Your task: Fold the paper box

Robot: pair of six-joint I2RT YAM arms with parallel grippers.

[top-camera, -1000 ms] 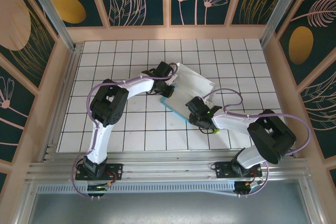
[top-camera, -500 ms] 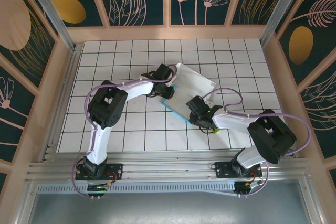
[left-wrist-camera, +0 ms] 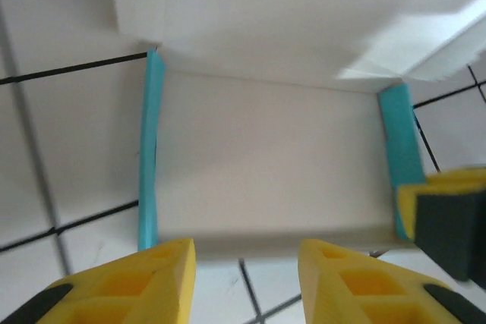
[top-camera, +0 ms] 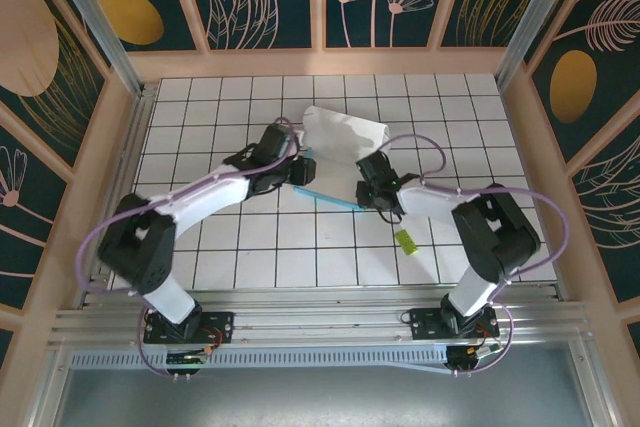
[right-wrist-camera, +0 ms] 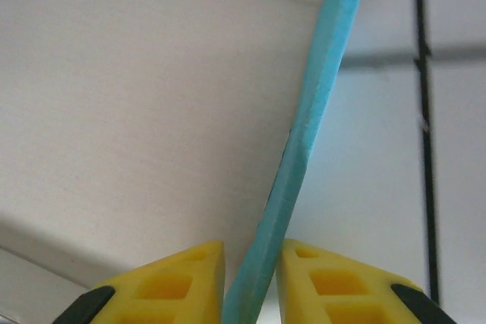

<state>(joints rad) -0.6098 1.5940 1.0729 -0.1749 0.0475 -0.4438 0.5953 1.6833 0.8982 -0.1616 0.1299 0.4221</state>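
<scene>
The paper box (top-camera: 345, 135) lies mid-table, white with a turquoise edge toward the near side. In the left wrist view its white floor (left-wrist-camera: 266, 157) shows between two raised turquoise side walls. My left gripper (top-camera: 303, 171) sits at the box's left side. It is open (left-wrist-camera: 247, 252), with only bare tile between its yellow fingers, just short of the box's low white wall. My right gripper (top-camera: 366, 187) is at the box's right side, shut (right-wrist-camera: 250, 256) on a turquoise wall (right-wrist-camera: 319, 111) that stands up between its pads. One finger of the right gripper also shows at that wall (left-wrist-camera: 444, 218).
A small lime-green strip (top-camera: 407, 240) lies on the tiles near the right arm. The white tiled table (top-camera: 220, 247) is ringed by a wooden frame with patterned panels. A metal rail runs along the near edge by the arm bases.
Both grippers and the box have shifted toward the far side, and the box has turned. My left gripper has opened and let go of the box. The right gripper keeps its hold.
</scene>
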